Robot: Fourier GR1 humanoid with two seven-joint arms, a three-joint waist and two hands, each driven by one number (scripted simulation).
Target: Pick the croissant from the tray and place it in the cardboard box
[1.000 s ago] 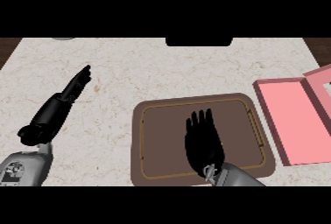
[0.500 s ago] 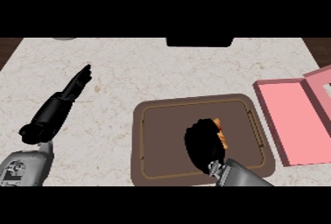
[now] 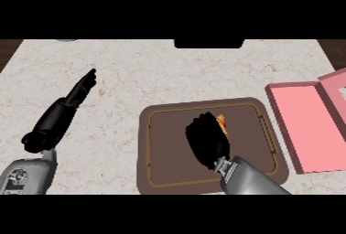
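A brown tray [image 3: 162, 151] lies on the counter at centre. My right hand [image 3: 206, 139] is over its middle, fingers curled down round the croissant [image 3: 221, 122]. Only an orange sliver of the croissant shows at the hand's right edge; the rest is hidden under the hand. The open pink box [image 3: 307, 125] lies to the right of the tray, its lid [image 3: 336, 87] folded back at the far right. My left hand [image 3: 79, 89] rests open on the left, fingers straight and pointing away, well clear of the tray.
The marbled counter [image 3: 169, 73] stretches behind the tray. A dark object [image 3: 208, 43] sits at the back edge.
My right hand's fingers have gone from straight over the tray to curled round the croissant, and the hand has moved slightly up in my view. The left hand has not moved.
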